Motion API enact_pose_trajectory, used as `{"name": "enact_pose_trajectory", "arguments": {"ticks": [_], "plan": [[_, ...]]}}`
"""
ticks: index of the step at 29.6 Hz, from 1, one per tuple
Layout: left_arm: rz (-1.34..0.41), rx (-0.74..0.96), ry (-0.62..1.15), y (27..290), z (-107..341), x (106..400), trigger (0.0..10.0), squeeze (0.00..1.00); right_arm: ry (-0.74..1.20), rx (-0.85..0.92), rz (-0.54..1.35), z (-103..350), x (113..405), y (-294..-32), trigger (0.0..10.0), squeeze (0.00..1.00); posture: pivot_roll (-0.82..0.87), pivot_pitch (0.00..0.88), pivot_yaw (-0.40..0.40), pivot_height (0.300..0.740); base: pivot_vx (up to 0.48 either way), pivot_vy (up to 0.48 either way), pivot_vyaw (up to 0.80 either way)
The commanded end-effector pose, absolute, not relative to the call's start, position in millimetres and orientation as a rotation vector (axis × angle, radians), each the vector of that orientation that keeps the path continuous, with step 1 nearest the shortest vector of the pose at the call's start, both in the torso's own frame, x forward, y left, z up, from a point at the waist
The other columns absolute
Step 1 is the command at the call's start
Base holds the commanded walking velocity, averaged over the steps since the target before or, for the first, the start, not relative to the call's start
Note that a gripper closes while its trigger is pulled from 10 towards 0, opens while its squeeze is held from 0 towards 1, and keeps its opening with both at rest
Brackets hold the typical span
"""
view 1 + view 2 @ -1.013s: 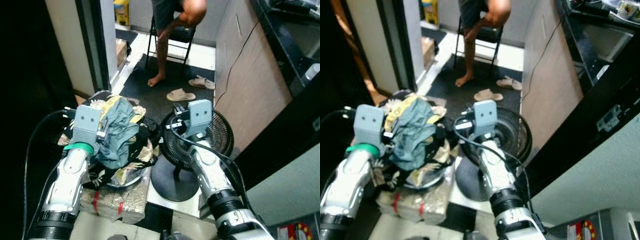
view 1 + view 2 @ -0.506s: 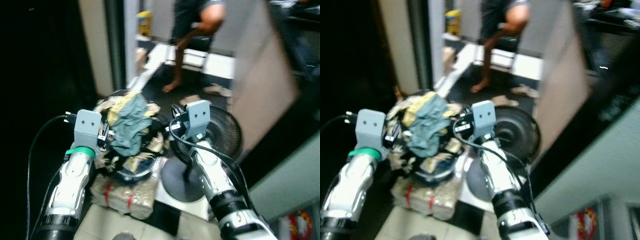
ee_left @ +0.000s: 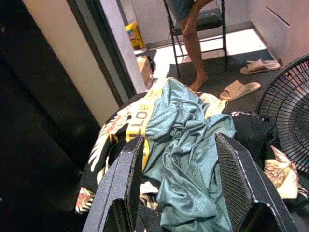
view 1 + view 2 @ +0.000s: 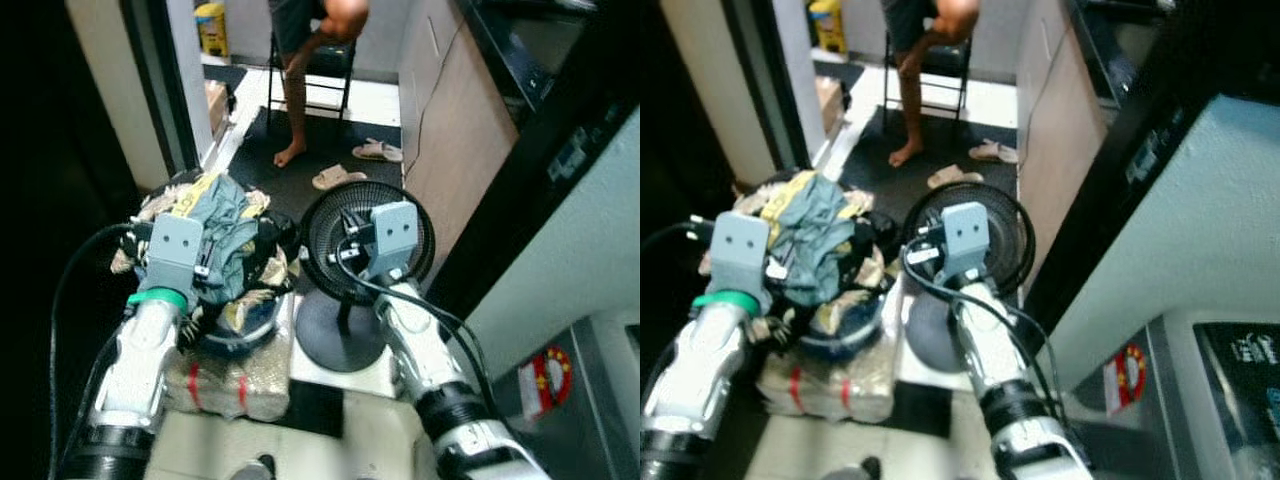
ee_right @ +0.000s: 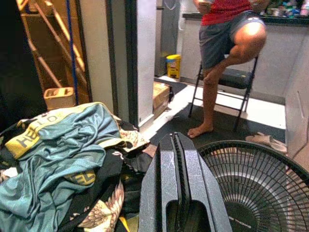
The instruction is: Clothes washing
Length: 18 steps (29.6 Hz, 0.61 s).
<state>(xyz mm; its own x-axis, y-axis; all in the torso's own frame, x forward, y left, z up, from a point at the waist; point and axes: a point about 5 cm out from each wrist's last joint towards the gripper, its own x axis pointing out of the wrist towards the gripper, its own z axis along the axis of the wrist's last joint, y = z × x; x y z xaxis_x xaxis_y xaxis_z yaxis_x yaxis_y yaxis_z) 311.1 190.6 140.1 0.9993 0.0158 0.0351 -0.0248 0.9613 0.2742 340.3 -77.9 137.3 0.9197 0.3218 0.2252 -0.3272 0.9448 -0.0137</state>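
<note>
A heap of clothes (image 4: 225,245) overflows a dark round basin (image 4: 235,335), which sits on a wrapped bundle with red bands (image 4: 225,385) on the floor. On top lies a crumpled teal garment (image 3: 186,145) with a yellow lettered band; under it are dark pieces printed with pale flowers. The basin is mostly hidden under the cloth, with part of its rim showing.

The left hand (image 3: 186,191) is spread wide, its two fingers (image 3: 124,186) standing either side of the teal garment, close over the heap; whether they touch it cannot be told. The right hand (image 5: 177,166) has its fingers pressed together, holding nothing, and hovers between the heap and a black floor fan (image 4: 365,240) standing just beside the basin.

Farther off, a person (image 4: 310,60) rests a bare foot on the dark mat by a folding chair (image 4: 325,80), with sandals (image 4: 340,177) nearby. The person's upper body is cut off.
</note>
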Motion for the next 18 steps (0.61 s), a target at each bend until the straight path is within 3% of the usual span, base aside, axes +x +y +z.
{"name": "enact_pose_trajectory", "arguments": {"ticks": [1,18], "plan": [[0.017,0.272,-0.025,191.0,138.2,310.7,10.0,0.0,-0.22,0.03,0.332,135.5,339.6,-77.7,10.0,0.0,0.09,0.0,-0.017,0.74,0.0,0.0,0.0],[-0.047,0.291,-0.008,183.6,134.3,309.9,10.0,0.0,-0.211,0.021,0.33,132.9,339.3,-77.8,10.0,0.0,0.09,0.0,-0.015,0.74,0.0,0.0,0.0]]}}
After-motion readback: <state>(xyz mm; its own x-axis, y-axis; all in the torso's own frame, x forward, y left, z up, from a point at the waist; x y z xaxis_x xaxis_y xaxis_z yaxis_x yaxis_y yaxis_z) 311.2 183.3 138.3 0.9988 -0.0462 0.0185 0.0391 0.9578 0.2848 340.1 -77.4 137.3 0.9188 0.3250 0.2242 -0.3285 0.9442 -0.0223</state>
